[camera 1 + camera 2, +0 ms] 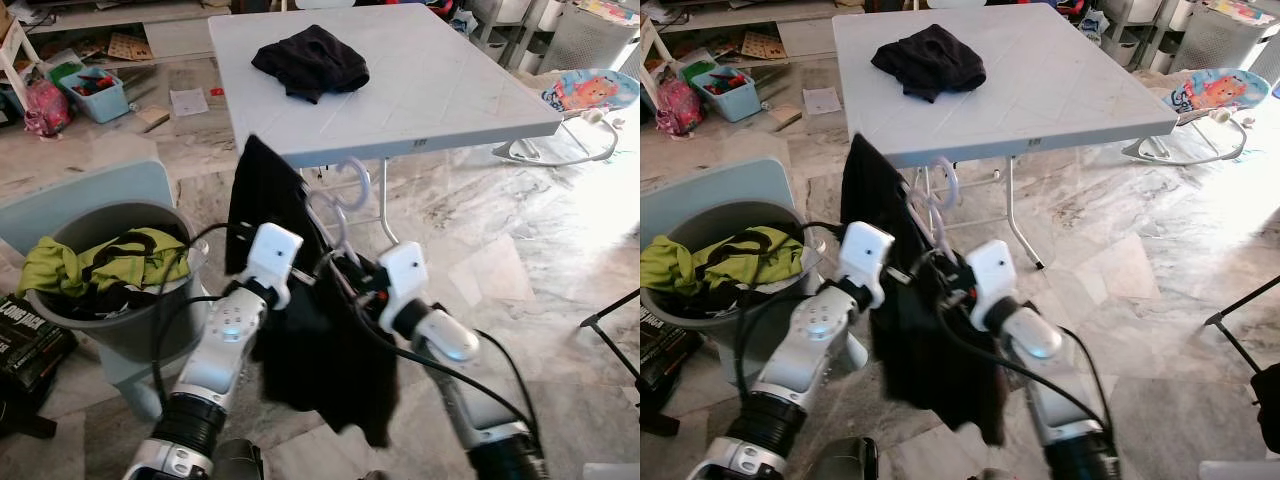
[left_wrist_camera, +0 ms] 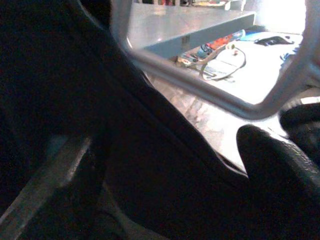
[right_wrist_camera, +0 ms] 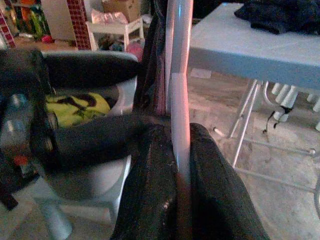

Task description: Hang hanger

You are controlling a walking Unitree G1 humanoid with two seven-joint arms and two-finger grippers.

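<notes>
A white folding table (image 1: 440,90) stood on marble floor (image 1: 500,250); only the right gripper (image 1: 350,280) clamped the hanger (image 1: 335,205).

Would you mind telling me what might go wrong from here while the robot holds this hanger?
1. The black garment hangs lopsided on the pale plastic hanger, one shoulder high, so it may slide off.
2. The hanger's hook sits close under the white folding table's edge and could catch there.
3. The right tool pinches only the thin hanger bar, so the hanger might twist.

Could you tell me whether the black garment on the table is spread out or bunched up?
Bunched up: the black garment lies in a crumpled heap on the table.
</notes>
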